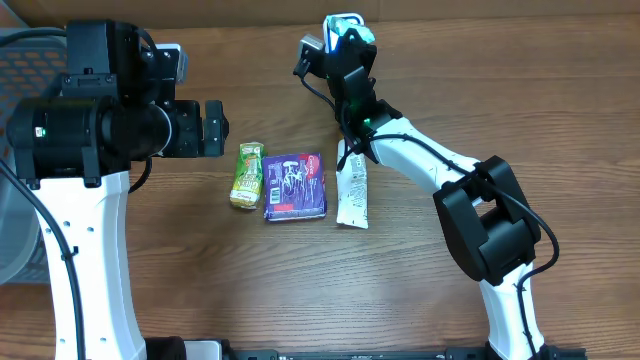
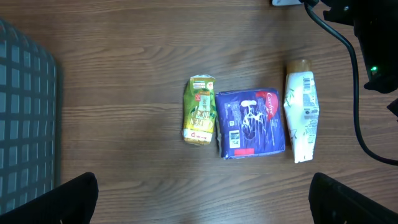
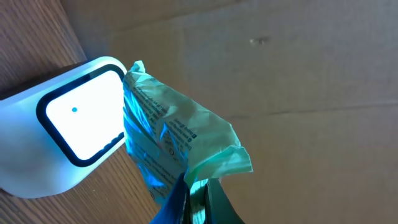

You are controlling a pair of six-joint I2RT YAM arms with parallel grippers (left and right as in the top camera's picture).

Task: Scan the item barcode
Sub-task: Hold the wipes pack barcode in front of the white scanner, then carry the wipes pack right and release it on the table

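My right pincer [image 3: 194,194] is clenched on the lower corner of a pale green crinkled plastic packet [image 3: 171,140], and through the right wrist camera I see the 2 fingers pinched tight on the film. The packet is held up off the counter, at the far edge near the middle. Its printed face sits just beside the lit window of a white barcode scanner [image 3: 34,158]. I cannot tell whether the packet touches the scanner. A blue-green glow falls on the side of the packet facing that window. A brown cardboard wall [image 3: 286,74] fills the background behind them.

My left pincer [image 1: 214,124] is released, with the jaws spread wide and nothing between them. It hovers above the wooden counter [image 2: 124,56] on the left side.

In the left wrist view, 3 more items lie flat in a row on the counter. On the left is a green and yellow snack pouch [image 2: 199,110]. In the middle, just beside it, is a purple rectangular soft pack [image 2: 251,122]. On the right is a white squeeze tube with a tan cap [image 2: 301,115], close against the purple pack. A grey mesh basket [image 2: 25,112] sits at the left edge, well apart from the row.
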